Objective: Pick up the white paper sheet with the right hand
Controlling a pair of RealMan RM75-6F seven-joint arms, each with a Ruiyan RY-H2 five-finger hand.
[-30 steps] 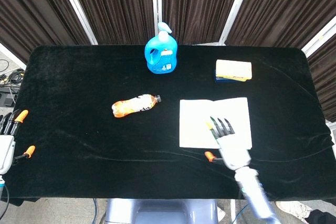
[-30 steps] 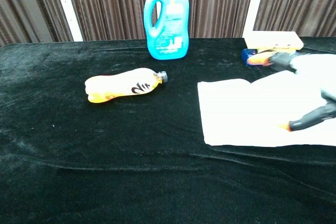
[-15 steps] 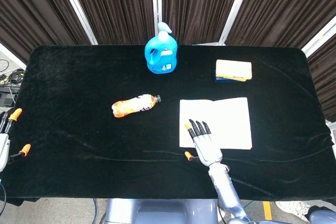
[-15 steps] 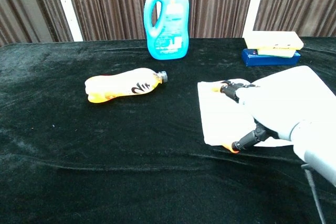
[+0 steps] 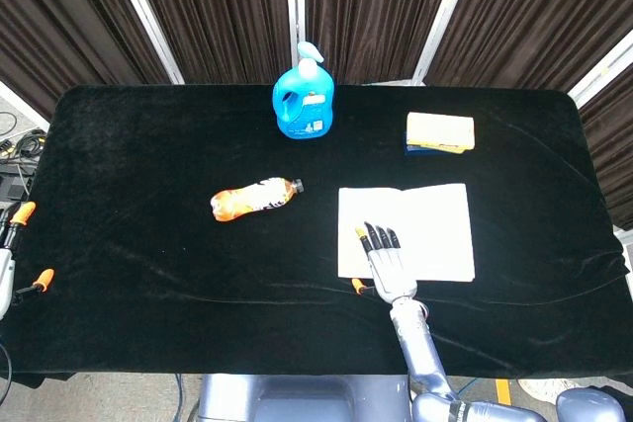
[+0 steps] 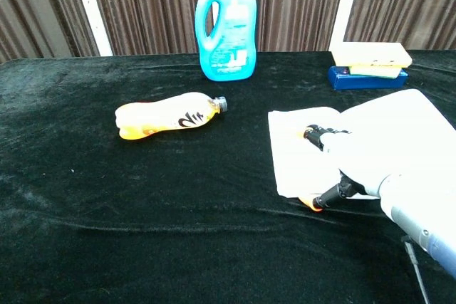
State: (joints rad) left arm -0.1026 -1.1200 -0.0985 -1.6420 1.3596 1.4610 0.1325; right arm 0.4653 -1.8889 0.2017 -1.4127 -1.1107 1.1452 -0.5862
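The white paper sheet [image 5: 406, 230] [image 6: 293, 147] lies flat on the black table [image 5: 148, 145], right of centre. My right hand [image 5: 386, 262] [image 6: 363, 163] lies palm down over the sheet's near left part, its fingers spread and pointing away from me, and its orange-tipped thumb [image 6: 313, 203] sits at the sheet's near edge. Whether the fingers press the paper I cannot tell. Nothing is held in it. My left hand [image 5: 12, 259] shows only at the far left edge of the head view, off the table, fingers apart and empty.
An orange drink bottle [image 5: 255, 198] [image 6: 167, 115] lies on its side left of the sheet. A blue detergent bottle [image 5: 304, 96] [image 6: 228, 23] stands at the back centre. A yellow sponge on a blue box [image 5: 440, 132] [image 6: 369, 64] sits behind the sheet.
My right hand slid left across the sheet from its near right part to its near left part, then settled slightly nearer. My left hand drew back toward the frame's left edge.
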